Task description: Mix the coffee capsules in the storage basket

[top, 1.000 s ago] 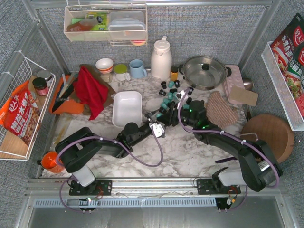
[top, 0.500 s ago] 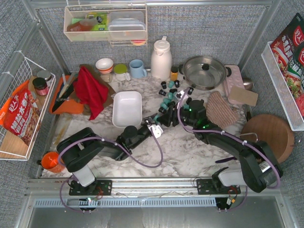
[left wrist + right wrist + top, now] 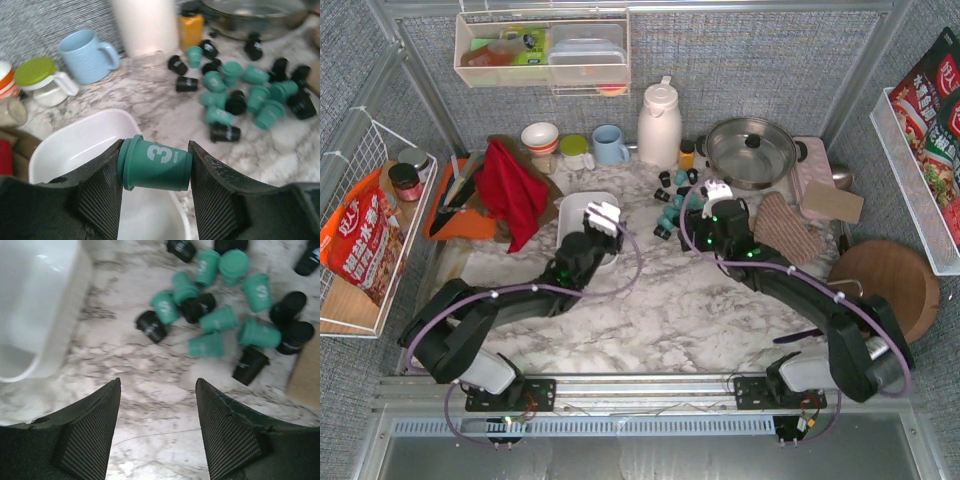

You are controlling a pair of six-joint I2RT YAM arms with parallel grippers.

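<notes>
A teal capsule (image 3: 155, 162) is held clamped in the left gripper (image 3: 603, 215) over the basket (image 3: 75, 145), so release there is judged next, while the other capsules (image 3: 672, 200) lie at the basket's 3 o'clock, near the wide-open, empty right gripper (image 3: 157, 390).

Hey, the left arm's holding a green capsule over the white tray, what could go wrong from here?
1. The teal-green plastic capsule lies sideways between the left fingers, near the rim of the white plastic storage basket; released here, it might bounce out.
2. The open right fingers hang beside loose capsules lying on their sides; a nudge could roll them away.
</notes>
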